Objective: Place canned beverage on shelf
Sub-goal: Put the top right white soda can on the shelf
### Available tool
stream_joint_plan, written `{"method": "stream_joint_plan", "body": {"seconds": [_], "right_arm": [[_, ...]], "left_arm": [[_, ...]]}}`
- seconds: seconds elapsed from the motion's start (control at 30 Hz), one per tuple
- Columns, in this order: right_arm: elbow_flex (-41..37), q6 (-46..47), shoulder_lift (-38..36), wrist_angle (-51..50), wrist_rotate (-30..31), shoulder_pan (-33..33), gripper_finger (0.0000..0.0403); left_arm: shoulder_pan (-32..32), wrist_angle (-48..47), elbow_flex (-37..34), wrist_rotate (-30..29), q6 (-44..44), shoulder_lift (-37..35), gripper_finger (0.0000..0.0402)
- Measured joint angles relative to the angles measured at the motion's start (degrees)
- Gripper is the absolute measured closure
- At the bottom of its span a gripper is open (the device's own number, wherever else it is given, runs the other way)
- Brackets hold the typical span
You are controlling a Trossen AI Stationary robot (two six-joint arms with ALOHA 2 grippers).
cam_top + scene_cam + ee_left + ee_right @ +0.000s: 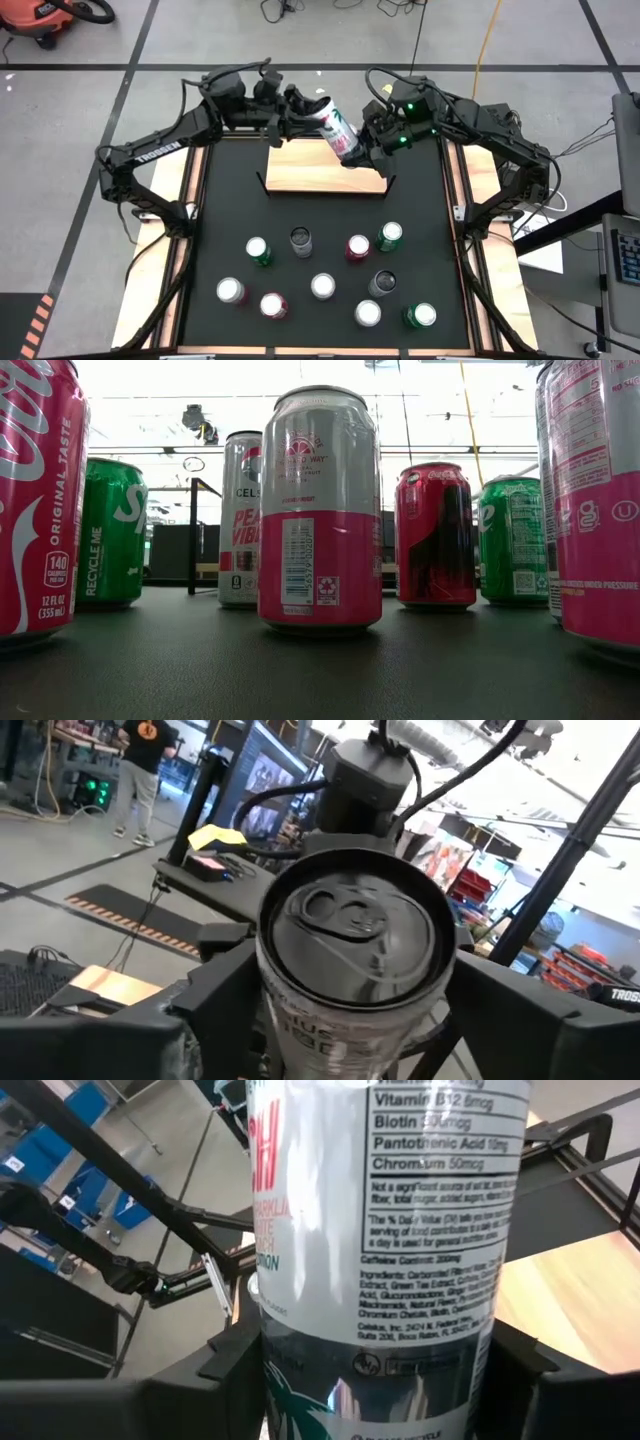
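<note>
While both arms meet above the far edge of the shelf (325,166), we see a white Celsius can (338,128) tilted in the air between them, clear of the board. Our right gripper (362,146) is clamped on the can's lower body, and the left gripper (300,108) sits at its top end (we cannot tell whether those fingers actually press it). Ten other cans (322,286) stand on the black mat (230,200) nearer the front.
</note>
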Motion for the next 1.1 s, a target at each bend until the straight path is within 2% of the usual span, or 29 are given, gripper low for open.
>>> {"method": "stream_joint_plan", "body": {"seconds": [0.17, 0.5, 0.6, 0.83, 1.1], "right_arm": [[0.00, 0.22, -0.02, -0.01, 0.74, 0.02, 0.0175], [0.02, 0.02, -0.02, -0.14, 1.13, 0.02, 0.0175], [0.02, -0.04, -0.04, -0.13, 1.15, 0.02, 0.0175], [0.02, -0.21, -0.04, -0.69, 2.18, -0.02, 0.0175], [0.02, -0.08, -0.04, -0.76, 2.60, 0.00, 0.0175]], "left_arm": [[-0.07, 0.05, -0.01, 0.28, 0.27, 0.01, 0.0138], [-0.24, 0.34, -0.01, -0.67, 0.18, 0.01, 0.0143], [-0.52, 0.58, 0.00, -1.91, -0.93, 0.01, 0.0130], [-0.50, 2.11, -0.01, -4.74, -1.98, -0.14, 0.0073], [-0.33, 1.58, -0.01, -4.24, -1.54, -0.23, 0.0090]]}}
